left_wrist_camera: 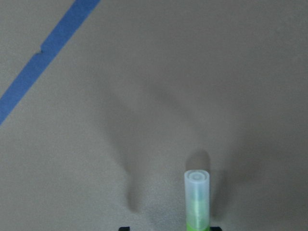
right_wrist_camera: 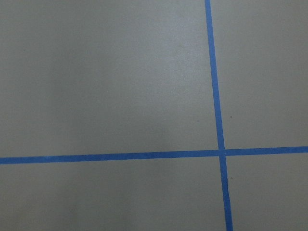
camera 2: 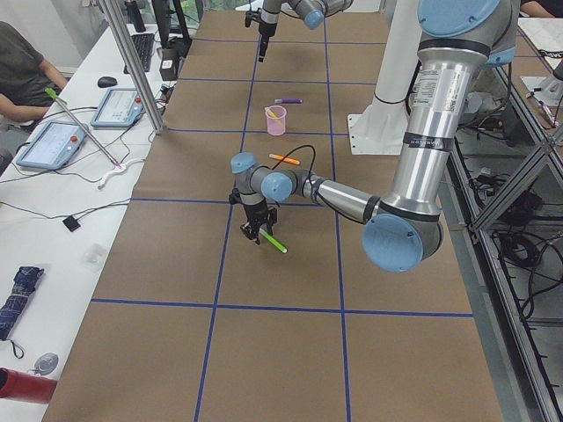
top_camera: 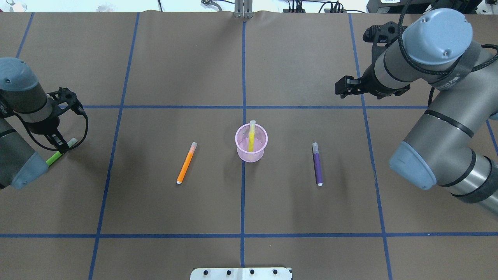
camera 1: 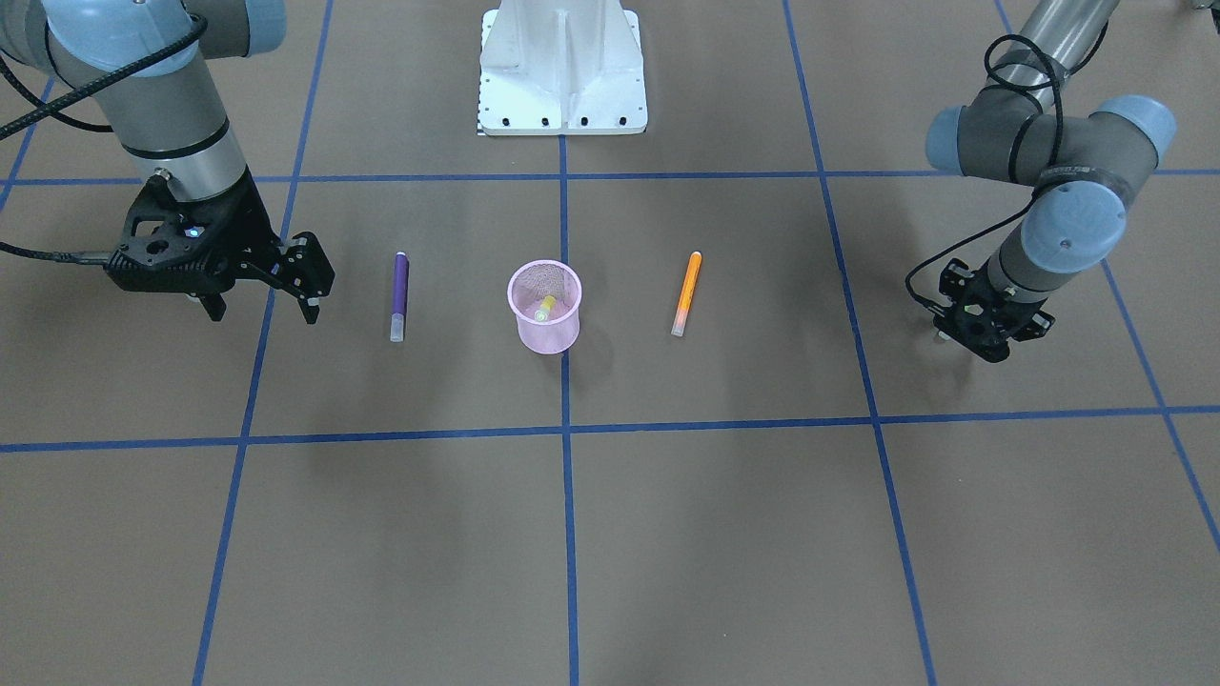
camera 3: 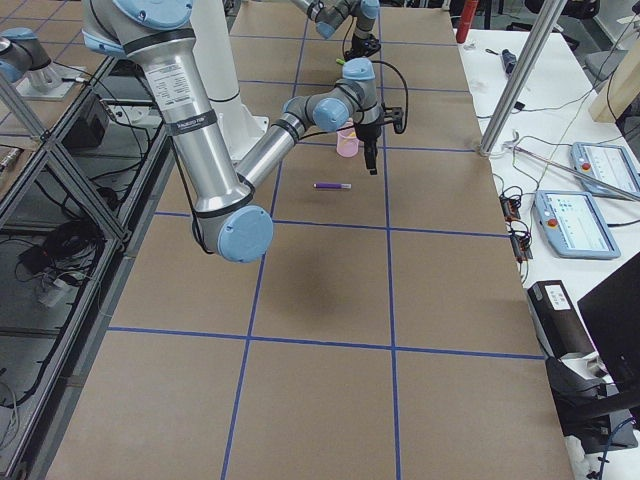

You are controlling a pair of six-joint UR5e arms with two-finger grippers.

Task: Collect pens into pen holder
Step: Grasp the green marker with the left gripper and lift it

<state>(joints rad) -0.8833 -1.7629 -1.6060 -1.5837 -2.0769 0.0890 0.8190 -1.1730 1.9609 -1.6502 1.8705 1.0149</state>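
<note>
The pink mesh pen holder [camera 1: 548, 338] [top_camera: 251, 156] stands at the table's middle with the yellow pen [camera 1: 544, 307] [top_camera: 252, 136] leaning inside it. The purple pen [camera 1: 399, 295] [top_camera: 317, 163] and the orange pen [camera 1: 686, 292] [top_camera: 186, 162] lie flat on either side of it. My left gripper [camera 1: 982, 333] [top_camera: 58, 146] is far out on my left, closing on the green pen [top_camera: 62, 151] [left_wrist_camera: 197, 202], which sticks out tilted. My right gripper [camera 1: 262, 286] [top_camera: 344, 88] is open and empty above the table, beyond the purple pen.
The white robot base [camera 1: 562, 67] stands at the table's robot-side edge. Blue tape lines [right_wrist_camera: 216, 96] grid the brown table. A desk with tablets [camera 2: 53, 141] and a seated person run along the far side in the side views.
</note>
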